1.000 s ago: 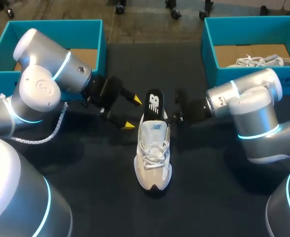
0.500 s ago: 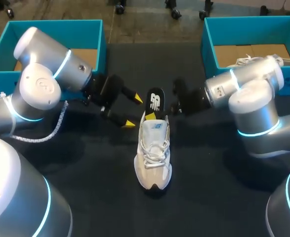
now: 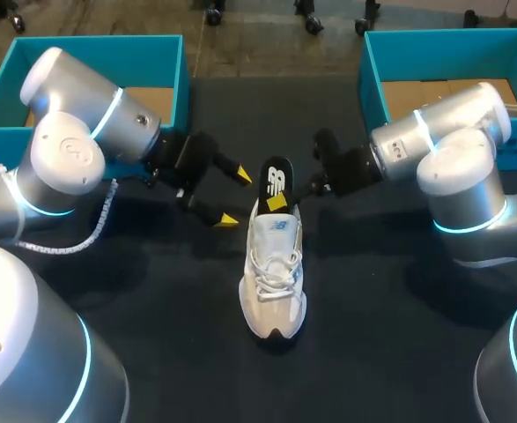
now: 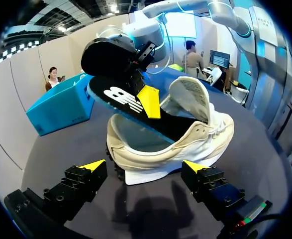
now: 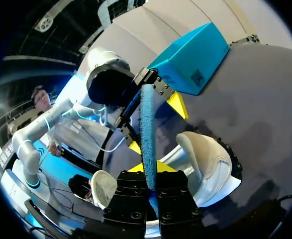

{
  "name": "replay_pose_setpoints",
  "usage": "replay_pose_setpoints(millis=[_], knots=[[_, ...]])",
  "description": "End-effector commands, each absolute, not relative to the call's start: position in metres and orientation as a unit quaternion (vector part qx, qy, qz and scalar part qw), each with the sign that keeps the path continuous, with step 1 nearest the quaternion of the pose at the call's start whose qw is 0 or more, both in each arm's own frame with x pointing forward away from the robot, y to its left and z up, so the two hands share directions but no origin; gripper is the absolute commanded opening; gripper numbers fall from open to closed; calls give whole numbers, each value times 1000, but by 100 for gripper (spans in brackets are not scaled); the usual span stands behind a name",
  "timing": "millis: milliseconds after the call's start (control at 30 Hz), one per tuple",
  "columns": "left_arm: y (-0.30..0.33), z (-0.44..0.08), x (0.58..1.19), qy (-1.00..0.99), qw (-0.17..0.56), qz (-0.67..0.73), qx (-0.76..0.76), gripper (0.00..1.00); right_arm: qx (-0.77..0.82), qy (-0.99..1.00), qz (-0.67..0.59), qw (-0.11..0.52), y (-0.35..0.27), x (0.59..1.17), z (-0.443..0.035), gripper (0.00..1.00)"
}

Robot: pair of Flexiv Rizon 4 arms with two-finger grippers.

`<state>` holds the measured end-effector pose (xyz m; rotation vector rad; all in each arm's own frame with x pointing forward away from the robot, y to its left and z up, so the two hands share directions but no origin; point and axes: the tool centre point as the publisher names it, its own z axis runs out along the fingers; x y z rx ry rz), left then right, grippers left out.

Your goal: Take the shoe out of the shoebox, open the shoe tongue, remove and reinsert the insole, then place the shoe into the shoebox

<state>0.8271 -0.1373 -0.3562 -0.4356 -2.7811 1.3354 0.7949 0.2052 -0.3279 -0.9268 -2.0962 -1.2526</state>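
The right end effector (image 3: 280,201) gripped the insole (image 3: 276,179), half inside the shoe (image 3: 274,273). The left end effector (image 3: 234,198) hung open beside it; bracing the shoe seemed wise.

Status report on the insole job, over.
Right claw shut on insole. Insole's heel end sticking up out of shoe. Left claw open, beside shoe's heel.

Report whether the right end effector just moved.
Yes. The right end effector, holding the black foam insole, shifted back toward the right-hand teal cardboard shoebox.
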Motion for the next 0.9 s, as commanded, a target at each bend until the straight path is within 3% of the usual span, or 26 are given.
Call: replay_pose_setpoints(millis=[33, 600, 900], knots=[[-135, -352, 823, -891, 13, 432, -141, 100, -344, -772, -463, 268, 208, 790, -334, 0], [-135, -352, 823, -891, 13, 432, -141, 100, -371, -756, -430, 324, 212, 770, -341, 0], [-135, -352, 823, -891, 13, 432, -141, 100, -376, -755, -430, 321, 213, 774, -333, 0]])
